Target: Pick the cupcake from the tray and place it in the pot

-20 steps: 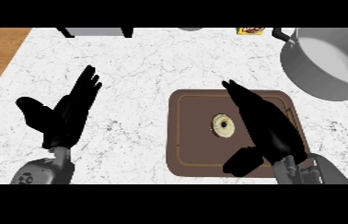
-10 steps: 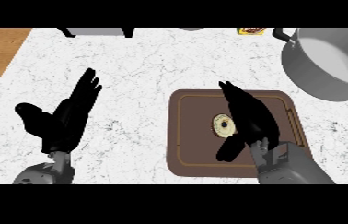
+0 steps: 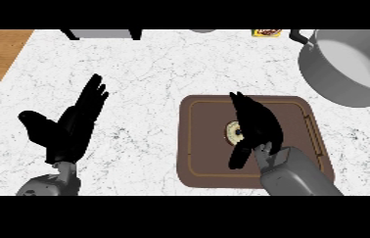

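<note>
One cupcake sat on the brown tray, half hidden by my right hand, fingers straight and thumb spread, not yet closed, poised, I judged, to grasp it; the pot stood well apart at upper right; my left hand rested spread.

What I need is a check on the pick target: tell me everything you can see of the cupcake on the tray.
The cupcake shows from above as a small round thing, pale cream with a darker ring at its centre. It sits top upward near the middle of the brown tray, on its flat floor. The right hand, fingers fairly straight, hangs over it and hides its right side; whether the hand touches it cannot be told.
</note>
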